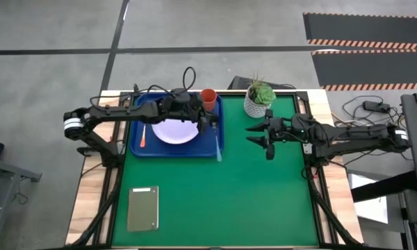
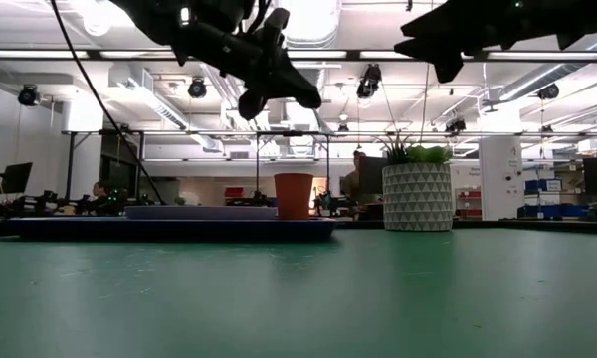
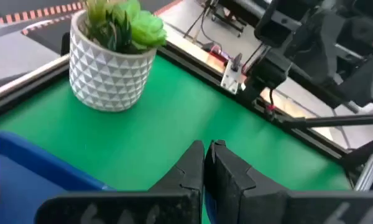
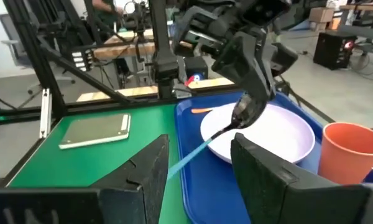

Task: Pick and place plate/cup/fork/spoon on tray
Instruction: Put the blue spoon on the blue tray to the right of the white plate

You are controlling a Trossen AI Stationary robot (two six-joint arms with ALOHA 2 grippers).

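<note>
The dark blue tray (image 1: pixel 135 148) lies at the table's far left. On it are the lavender plate (image 1: pixel 174 132), the orange-red cup (image 1: pixel 208 99) at its far right corner, and the fork (image 1: pixel 144 135) left of the plate. My left gripper (image 1: pixel 213 123) is above the tray's right side, shut on the spoon (image 1: pixel 217 146). My right gripper (image 1: pixel 264 135) hovers open and empty to the right of the tray, near the plant pot. My left gripper pinches the spoon's dark bowl end (image 4: pixel 240 117) between its two shut fingers, coming slanting from above. The light blue handle (image 4: pixel 189 155) slopes down from the fingers toward the table's near edge, across the tray's near rim. Whether the handle's free end rests on anything, I cannot tell.
A white pot with a green plant (image 1: pixel 259 101) stands at the far edge, right of the tray. A grey-green slab (image 1: pixel 142 207) lies near the front left. Green table surface stretches between them. People and equipment show in the room beyond.
</note>
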